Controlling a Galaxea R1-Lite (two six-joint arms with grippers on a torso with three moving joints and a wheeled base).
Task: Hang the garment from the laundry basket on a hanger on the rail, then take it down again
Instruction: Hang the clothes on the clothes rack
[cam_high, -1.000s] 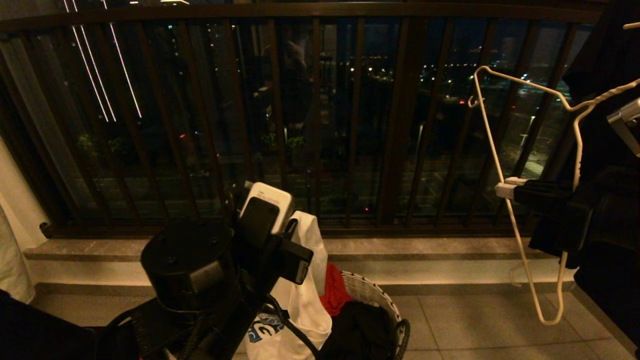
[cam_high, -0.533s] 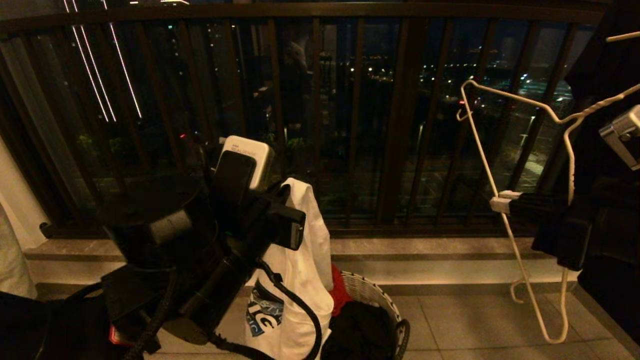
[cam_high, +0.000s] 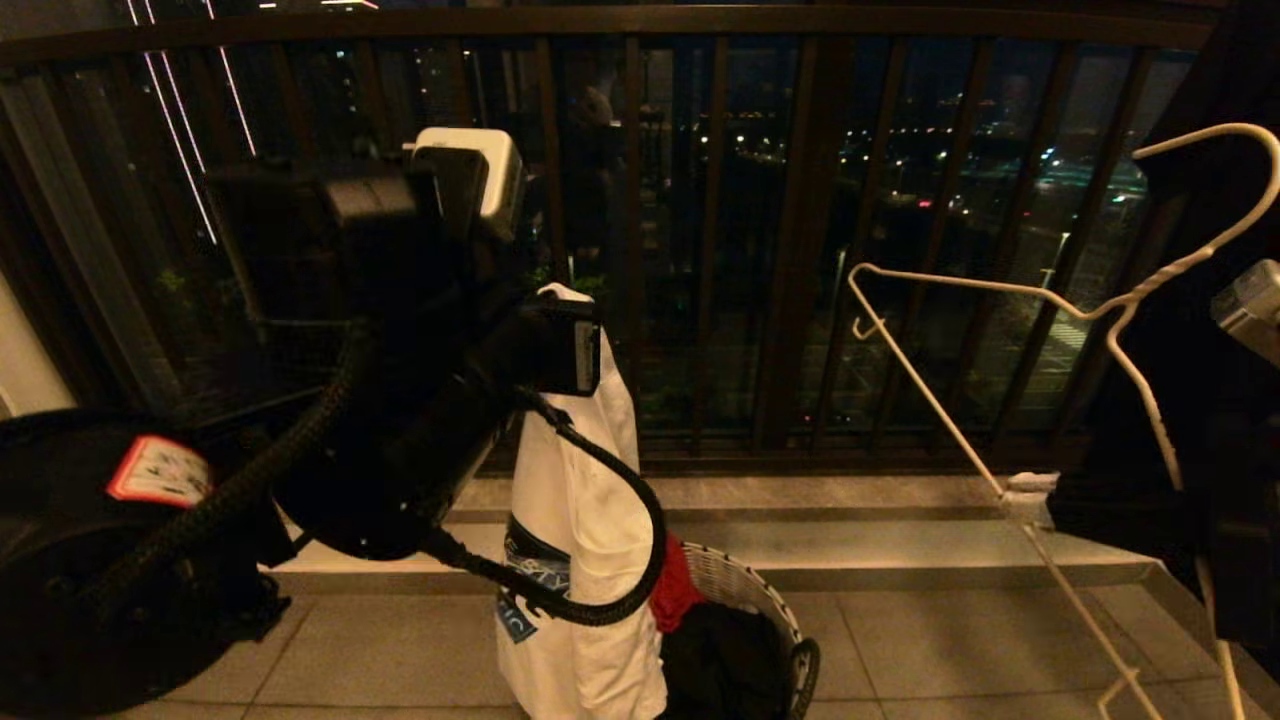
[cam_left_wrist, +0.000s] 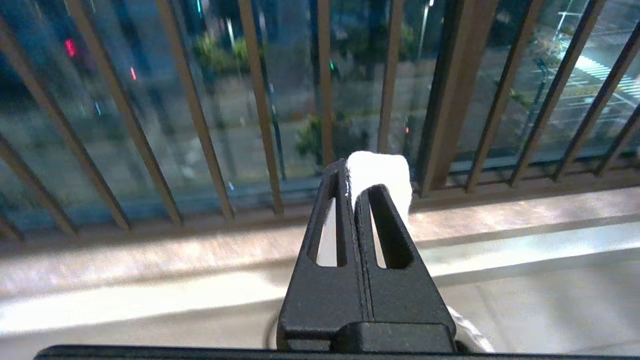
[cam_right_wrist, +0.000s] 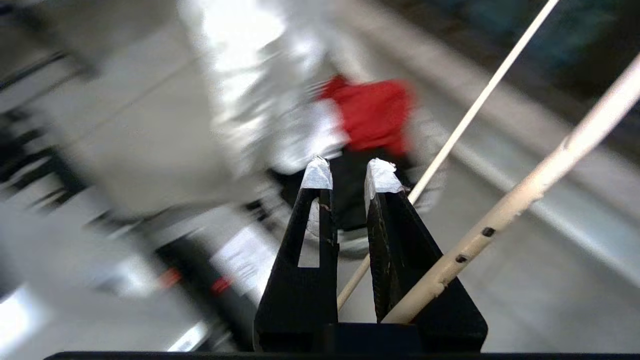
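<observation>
Head view: left gripper (cam_high: 560, 300) clenched on garment (cam_high: 580, 560), hanging just above laundry basket (cam_high: 750, 600); right gripper (cam_right_wrist: 347, 175) grips hanger (cam_high: 1000, 300), right of basket. Threading, hanging and take-down remain.

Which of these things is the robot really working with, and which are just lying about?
In use:
- white T-shirt, pinched in the left hand
- wire hanger, held by the right hand

Lying about:
- laundry basket
- red cloth
- black cloth
- dark railing
</observation>
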